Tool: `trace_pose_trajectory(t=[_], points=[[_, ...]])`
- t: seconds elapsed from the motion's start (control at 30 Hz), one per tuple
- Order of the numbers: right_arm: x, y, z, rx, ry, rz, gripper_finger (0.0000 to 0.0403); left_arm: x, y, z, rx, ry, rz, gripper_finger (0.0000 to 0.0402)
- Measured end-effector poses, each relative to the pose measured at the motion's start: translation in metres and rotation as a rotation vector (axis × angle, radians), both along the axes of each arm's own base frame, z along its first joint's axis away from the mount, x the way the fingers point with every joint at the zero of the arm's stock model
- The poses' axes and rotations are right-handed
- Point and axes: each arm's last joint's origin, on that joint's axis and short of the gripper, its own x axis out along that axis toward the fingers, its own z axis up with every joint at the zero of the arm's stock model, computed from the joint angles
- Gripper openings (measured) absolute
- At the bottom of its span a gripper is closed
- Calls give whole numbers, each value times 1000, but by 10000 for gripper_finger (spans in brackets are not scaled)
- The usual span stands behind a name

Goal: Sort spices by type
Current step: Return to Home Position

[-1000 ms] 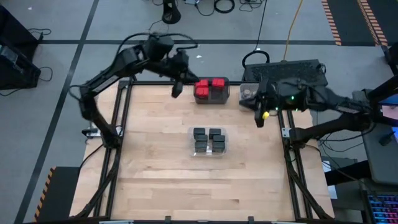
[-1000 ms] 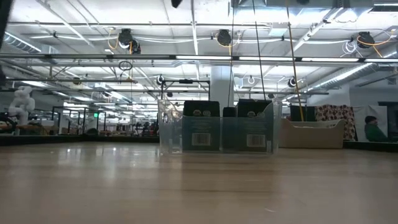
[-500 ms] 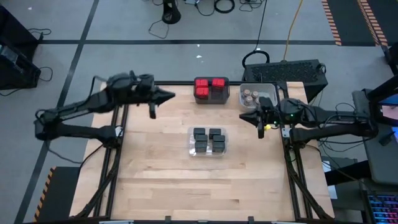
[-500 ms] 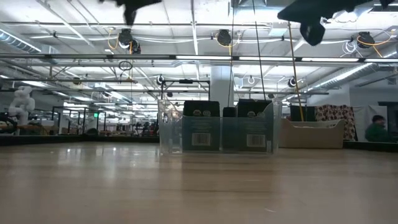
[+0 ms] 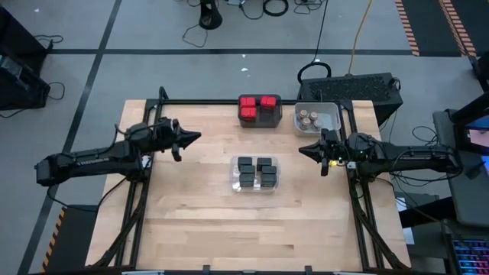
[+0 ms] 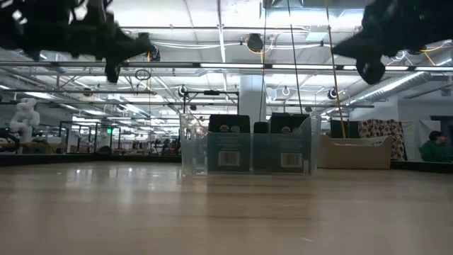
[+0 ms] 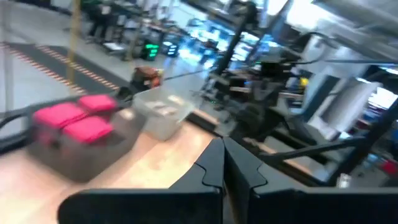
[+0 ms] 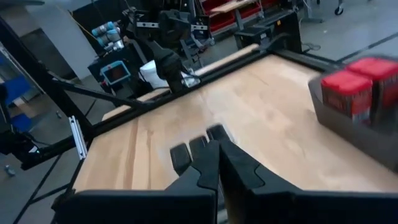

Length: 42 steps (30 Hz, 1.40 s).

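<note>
Both arms are matte black, slim tube links with bulkier rounded joint housings. Left arm (image 5: 92, 160): thin black cable looped beside its wrist housing. Right arm (image 5: 405, 156): small yellow spot (image 5: 334, 162) under the wrist, and loose black cables (image 5: 405, 177) trail near its base. Left gripper (image 5: 195, 137) and right gripper (image 5: 302, 150) each narrow to a dark point. Close up, the left fingers (image 7: 212, 167) are black, flat-sided and angular, tapering to sharp tips from a wide black crossbar. Right fingers (image 8: 204, 167) have the same shape.
</note>
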Motion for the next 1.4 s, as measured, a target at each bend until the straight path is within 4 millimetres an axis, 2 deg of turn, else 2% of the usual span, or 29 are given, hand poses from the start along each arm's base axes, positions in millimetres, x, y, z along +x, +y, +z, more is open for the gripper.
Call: trace_pose_trajectory(t=[0.23,0.4,0.6,0.73,0.9,1.13,1.4], points=[[-10,1,-36,89,28,-17,0,-9,-1,-46,-92,10,74,6],[-17,1,-51,128,27,-23,0,-15,-4,-58,-99,-64,48,6],[-30,1,-51,104,24,-31,0,-19,-8,-58,-113,-76,-47,6],[-42,1,-57,136,71,-59,0,-23,-7,-57,-101,-73,-32,6],[-54,2,-58,148,39,-63,0,-29,-4,-66,-99,14,-10,6],[-53,1,-72,106,119,-107,0,-35,0,-64,-85,-4,35,6],[-49,0,-71,32,57,-85,0,-35,-1,-67,-92,34,-18,6]])
